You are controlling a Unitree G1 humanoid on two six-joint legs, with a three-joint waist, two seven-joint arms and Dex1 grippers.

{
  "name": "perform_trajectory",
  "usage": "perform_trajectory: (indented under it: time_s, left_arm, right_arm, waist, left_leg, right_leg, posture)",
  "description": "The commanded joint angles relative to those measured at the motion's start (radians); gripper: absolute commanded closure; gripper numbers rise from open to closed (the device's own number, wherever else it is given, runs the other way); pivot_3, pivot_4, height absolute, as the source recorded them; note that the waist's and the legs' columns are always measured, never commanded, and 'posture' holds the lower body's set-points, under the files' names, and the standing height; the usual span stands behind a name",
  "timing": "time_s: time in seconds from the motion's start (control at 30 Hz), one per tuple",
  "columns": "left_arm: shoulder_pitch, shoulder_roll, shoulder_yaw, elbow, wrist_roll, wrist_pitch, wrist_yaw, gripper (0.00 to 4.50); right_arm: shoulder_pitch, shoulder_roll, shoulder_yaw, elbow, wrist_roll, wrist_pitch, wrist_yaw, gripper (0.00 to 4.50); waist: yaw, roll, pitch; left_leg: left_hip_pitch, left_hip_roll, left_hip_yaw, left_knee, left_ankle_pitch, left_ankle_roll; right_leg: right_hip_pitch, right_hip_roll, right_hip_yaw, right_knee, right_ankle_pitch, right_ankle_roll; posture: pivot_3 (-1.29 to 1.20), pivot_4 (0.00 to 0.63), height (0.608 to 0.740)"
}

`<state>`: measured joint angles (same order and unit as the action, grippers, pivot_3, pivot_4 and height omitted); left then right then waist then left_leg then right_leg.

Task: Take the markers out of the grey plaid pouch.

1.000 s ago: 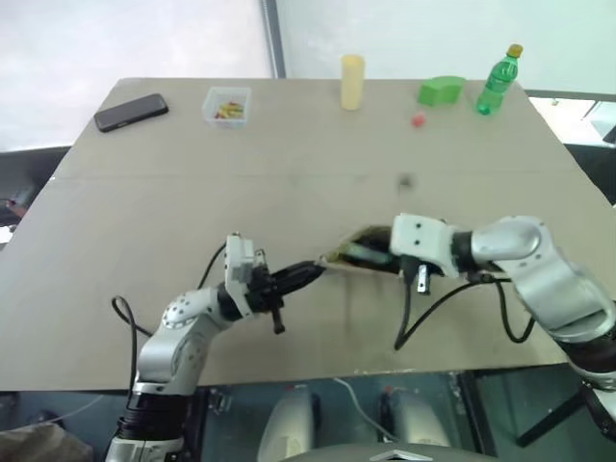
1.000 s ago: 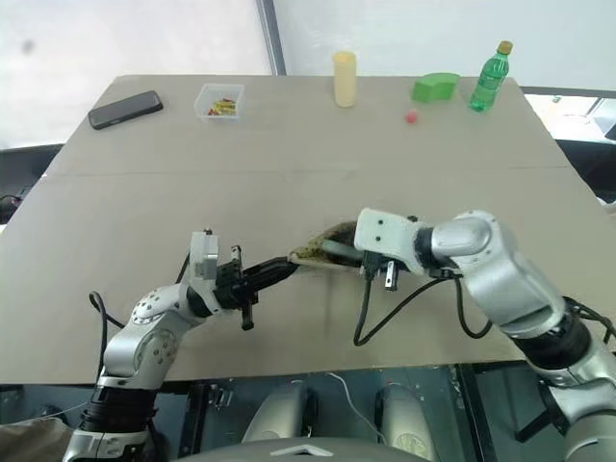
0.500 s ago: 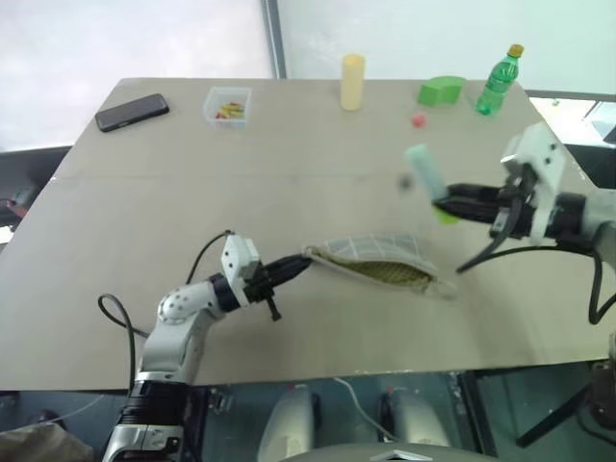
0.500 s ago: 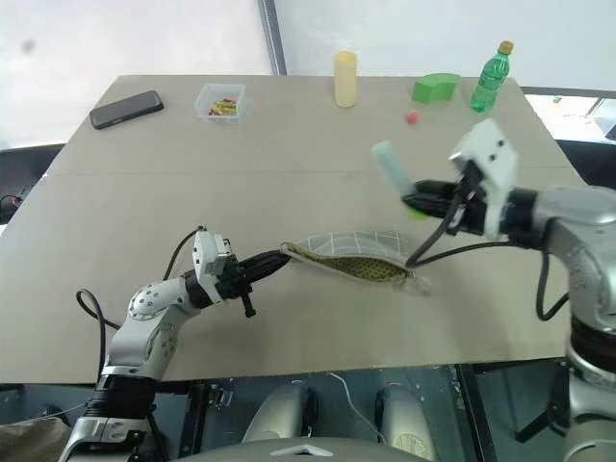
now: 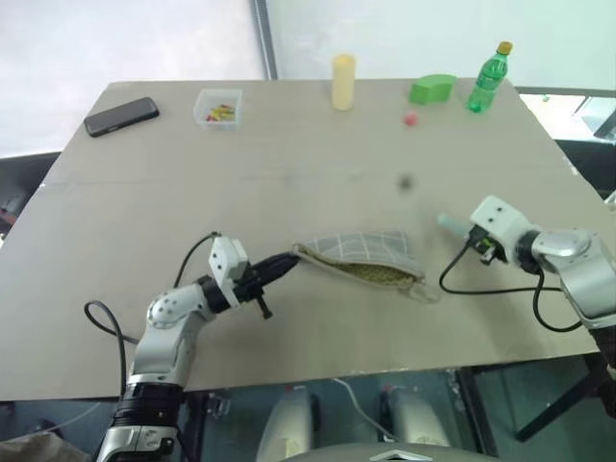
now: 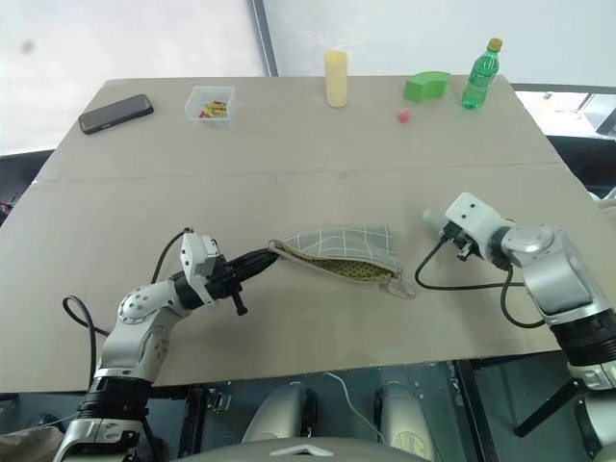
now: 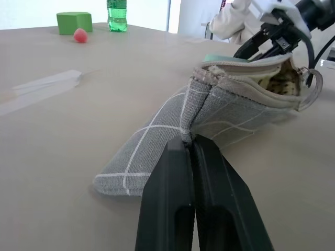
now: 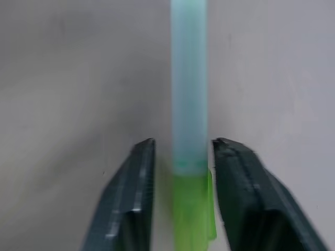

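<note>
Grey plaid pouch [image 5: 361, 253] corner pinched by left hand [image 5: 289, 260]

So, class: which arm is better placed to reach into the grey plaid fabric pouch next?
The right. Its gripper stands open around a pale green marker beside the grey plaid fabric pouch, while the left gripper is shut on the pouch's corner.

Left end effector [image 7: 192, 151] clamped, right end effector [image 8: 180, 157] parted.

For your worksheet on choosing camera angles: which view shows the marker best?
The right wrist view: the marker runs lengthwise between the open right gripper fingers, pale barrel and green end clear. The eye views show a small pale tip; the left wrist view a sliver behind the grey plaid pouch.
</note>
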<state>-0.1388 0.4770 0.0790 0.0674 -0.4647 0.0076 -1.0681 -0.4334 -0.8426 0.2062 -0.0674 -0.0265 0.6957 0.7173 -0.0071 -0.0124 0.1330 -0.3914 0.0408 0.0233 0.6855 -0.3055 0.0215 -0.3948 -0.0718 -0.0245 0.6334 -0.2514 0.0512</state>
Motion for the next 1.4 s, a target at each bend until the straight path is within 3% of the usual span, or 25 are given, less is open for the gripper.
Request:
perform_trajectory:
  time_s: [0.03,0.07,0.27,0.4,0.6,0.73,0.87,0.93,1.17,1.4]
  left_arm:
    - [0.004,0.007,0.035,-0.119,-0.153,0.139,-0.012,4.5]
    - [0.013,0.013,0.039,-0.153,-0.204,0.196,-0.017,4.5]
    - [0.029,0.045,0.064,-0.268,-0.402,0.428,-0.018,4.5]
    - [0.019,0.044,0.053,-0.272,-0.397,0.453,-0.017,4.5]
    - [-0.002,0.017,0.011,-0.268,-0.356,0.452,-0.003,4.5]
    - [0.001,0.015,0.007,-0.276,-0.346,0.449,-0.005,4.5]
    - [0.012,0.013,0.006,-0.292,-0.341,0.446,-0.004,4.5]
    - [0.028,0.015,0.006,-0.307,-0.337,0.44,-0.004,4.5]
    - [0.058,0.011,-0.001,-0.32,-0.312,0.412,-0.017,4.5]
    - [0.068,0.016,-0.008,-0.309,-0.288,0.383,-0.041,4.5]
  right_arm:
    - [0.014,-0.028,-0.051,-0.059,-0.007,-0.004,0.001,0.98]
    - [0.027,-0.035,-0.099,-0.103,0.024,0.02,0.013,0.75]
    - [-0.019,-0.002,-0.481,-0.455,0.408,0.289,0.115,0.75]
    - [-0.107,0.021,-0.564,-0.593,0.596,0.471,0.081,0.75]
    - [-0.154,0.154,-0.339,-0.665,0.631,0.537,-0.066,0.75]
    - [-0.14,0.186,-0.222,-0.614,0.601,0.5,-0.106,2.35]
    - [-0.14,0.187,-0.193,-0.57,0.6,0.479,-0.113,2.35]
    - [-0.146,0.188,-0.182,-0.537,0.604,0.471,-0.105,2.8]
    - [-0.175,0.198,-0.147,-0.461,0.614,0.474,-0.092,2.8]
    - [-0.235,0.262,-0.225,-0.384,0.74,0.654,-0.107,2.8]
  waist:
    - [0.0,0.0,0.0]
    - [0.002,0.0,0.0]
    - [0.003,0.002,0.002]
    - [0.003,-0.001,0.0]
    - [0.003,-0.002,0.0]
    - [0.005,-0.001,0.0]
    - [0.006,-0.001,0.0]
    - [0.004,-0.001,0.0]
    - [0.001,-0.001,0.0]
    - [0.003,-0.001,0.0]
  left_leg:
    - [0.0,0.0,0.0,0.0,0.0,0.0]
    - [-0.001,0.0,-0.001,0.0,0.0,0.0]
    - [-0.003,0.0,-0.003,0.0,0.0,0.0]
    - [0.0,0.001,-0.004,-0.001,0.0,0.001]
    - [0.001,0.0,-0.002,0.0,-0.001,0.001]
    - [0.0,0.0,-0.002,0.0,0.0,0.0]
    - [0.0,0.0,-0.002,0.0,0.0,0.0]
    - [0.0,0.0,-0.002,0.0,0.0,0.0]
    - [0.0,0.0,-0.002,0.0,0.0,0.0]
    - [0.0,0.0,-0.002,0.0,0.0,0.0]
  right_leg:
    - [0.0,0.0,0.0,0.0,0.0,0.0]
    - [0.0,0.0,-0.001,0.0,0.0,0.0]
    - [-0.001,0.0,-0.002,0.001,0.0,0.0]
    - [0.001,0.001,-0.003,0.0,0.0,0.0]
    - [0.001,0.0,0.0,0.002,0.0,0.0]
    - [0.0,0.0,0.0,0.004,0.0,0.0]
    - [0.0,0.0,-0.001,0.004,0.0,0.0]
    - [0.0,0.0,-0.001,0.004,0.0,0.0]
    - [0.0,0.0,-0.001,0.002,0.0,0.0]
    - [0.0,0.0,-0.001,0.003,0.0,0.0]
  posture:
    - [0.0,0.15,0.74]
    - [0.0,0.15,0.74]
    - [0.0,0.15,0.74]
    - [0.0,0.15,0.74]
    - [0.0,0.15,0.74]
    - [0.0,0.15,0.74]
    - [0.0,0.15,0.74]
    - [0.0,0.15,0.74]
    - [0.0,0.15,0.74]
    - [0.0,0.15,0.74]
